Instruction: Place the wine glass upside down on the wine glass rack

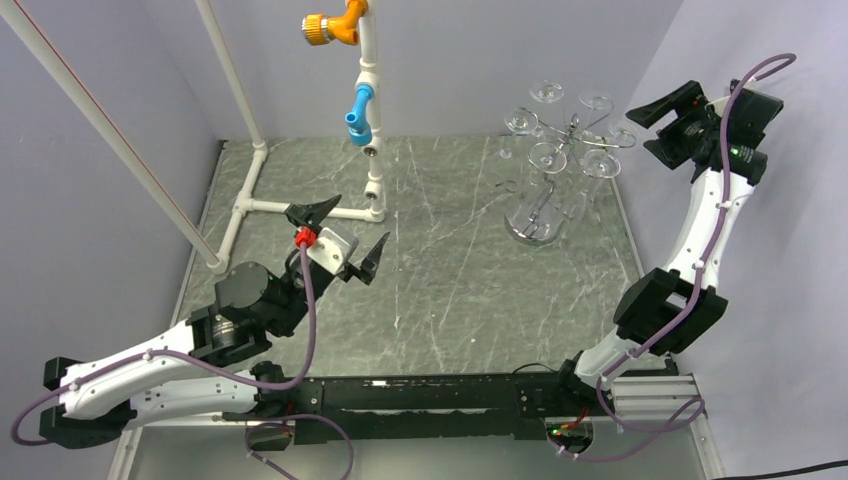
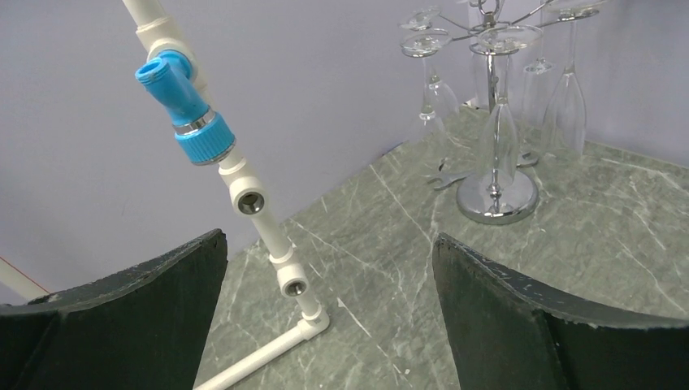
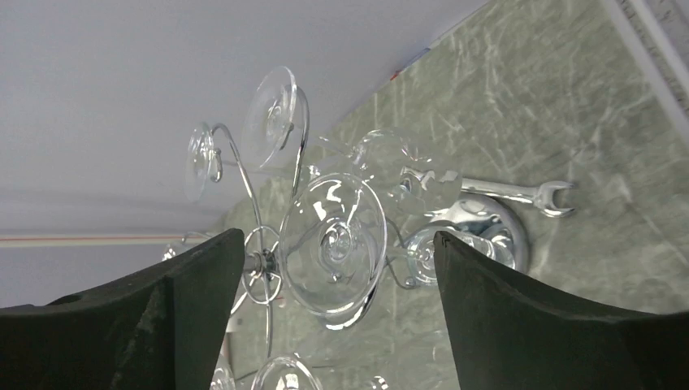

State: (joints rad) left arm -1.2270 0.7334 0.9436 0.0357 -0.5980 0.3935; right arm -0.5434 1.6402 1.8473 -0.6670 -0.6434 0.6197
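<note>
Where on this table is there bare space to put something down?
The widest bare stretch of table lies in the middle, between the white pipe frame and the wine glass rack. The back right corner is crowded: rack, hanging glasses and a wrench by its base.

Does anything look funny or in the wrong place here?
Yes. A silver open-ended wrench lies flat on the grey-green marbled table, beside the round base of the chrome wire glass rack. A tool looks odd among hanging clear wine glasses.
</note>
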